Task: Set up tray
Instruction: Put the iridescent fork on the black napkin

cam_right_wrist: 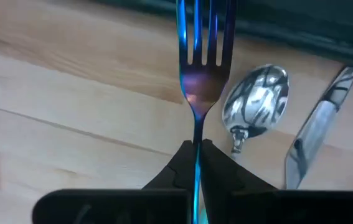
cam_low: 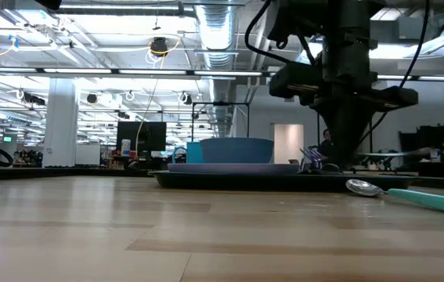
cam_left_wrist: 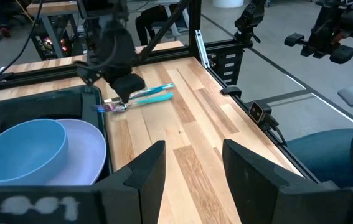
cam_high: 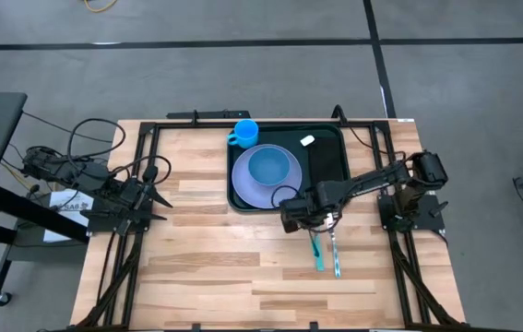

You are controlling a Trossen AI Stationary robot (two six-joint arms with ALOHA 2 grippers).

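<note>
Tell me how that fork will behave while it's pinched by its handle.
Held edge-on by the right gripper, the fork looks like thin polished metal: probably stiff, but slippery. With the tines reaching well past the fingertips, it may pivot or twist if bumped against the tray rim.

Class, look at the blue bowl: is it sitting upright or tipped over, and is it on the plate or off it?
Upright and on the plate: the blue bowl shows its open mouth to the overhead camera and sits centred on the lavender plate inside the tray.
</note>
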